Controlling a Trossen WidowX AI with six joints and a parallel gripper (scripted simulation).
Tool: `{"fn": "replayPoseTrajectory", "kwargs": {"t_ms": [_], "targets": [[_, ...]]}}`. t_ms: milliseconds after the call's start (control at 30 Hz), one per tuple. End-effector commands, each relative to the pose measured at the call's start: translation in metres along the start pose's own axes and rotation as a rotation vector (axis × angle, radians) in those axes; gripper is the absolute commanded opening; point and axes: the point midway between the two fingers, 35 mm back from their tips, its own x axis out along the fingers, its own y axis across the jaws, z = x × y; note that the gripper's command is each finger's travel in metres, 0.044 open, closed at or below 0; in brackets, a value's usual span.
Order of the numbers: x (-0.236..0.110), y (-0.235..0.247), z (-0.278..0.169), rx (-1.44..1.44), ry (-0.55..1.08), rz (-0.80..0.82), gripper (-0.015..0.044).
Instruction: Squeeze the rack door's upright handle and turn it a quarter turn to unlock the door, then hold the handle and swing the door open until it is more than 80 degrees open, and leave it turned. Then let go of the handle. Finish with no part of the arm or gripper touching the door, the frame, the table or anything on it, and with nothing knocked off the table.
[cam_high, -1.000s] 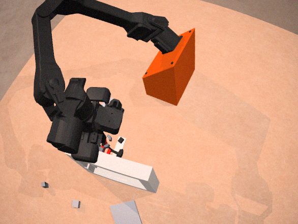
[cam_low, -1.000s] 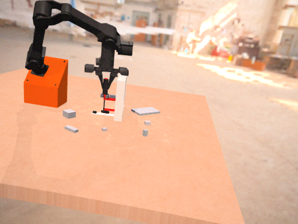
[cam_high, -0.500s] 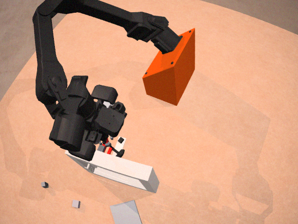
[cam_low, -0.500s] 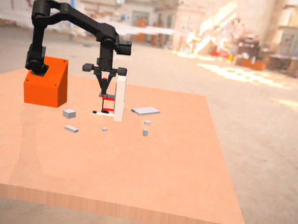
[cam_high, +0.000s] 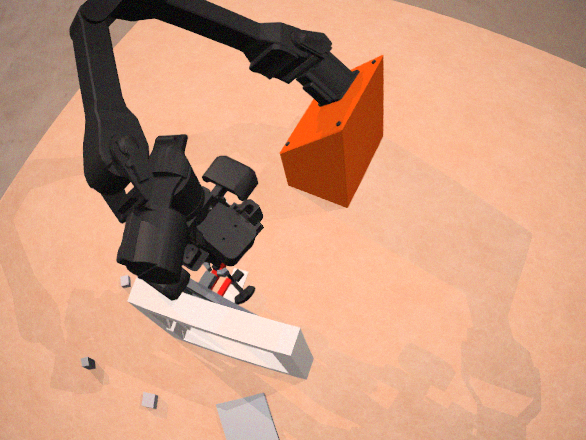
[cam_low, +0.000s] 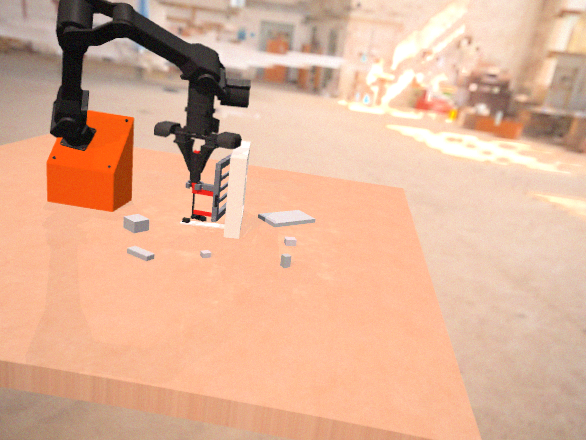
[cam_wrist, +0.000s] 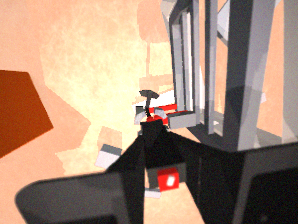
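"What do you have hold of?"

"My black two-fingered gripper (cam_high: 215, 268) (cam_low: 196, 181) (cam_wrist: 155, 137) is pinching the red upright bar handle (cam_high: 216, 273) (cam_low: 196, 151) (cam_wrist: 169, 179). It is left of centre in the exterior view, just below the middle of the top view; its square red end shows at lower centre in the wrist view."

"And the door?"

"The grey slatted door (cam_high: 243, 308) (cam_low: 216, 195) (cam_wrist: 211, 60) is just right of the handle in the exterior view. It seems slightly ajar from the white upright rectangular frame (cam_high: 220, 312) (cam_low: 235, 200), well short of the opening asked for."

"How will it handle?"

"I expect a stiff, slim bar, perhaps smooth enough to slip, and a light door that follows its hinge. I'd keep the squeeze firm on the bar's upright faces, away from the slats, and lead it round in an arc. A straight tug could twist the bar or drag the frame."

"Where would you keep hold?"

"Right here, fingers either side, keeping the handle's turn until the door is wide. Only then would I let go."
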Motion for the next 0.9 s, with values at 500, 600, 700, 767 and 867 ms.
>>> {"fn": "replayPoseTrajectory", "kwargs": {"t_ms": [500,600,700,767,867], "targets": [[0.0,0.03,0.014,0.339,-0.011,-0.007,0.001],[0.0,0.035,0.017,0.382,-0.011,-0.006,0.001],[0.0,0.04,0.02,0.424,-0.011,-0.006,0.001],[0.0,0.043,0.023,0.452,-0.012,-0.006,0.001],[0.0,0.048,0.026,0.493,-0.012,-0.005,0.001]]}}
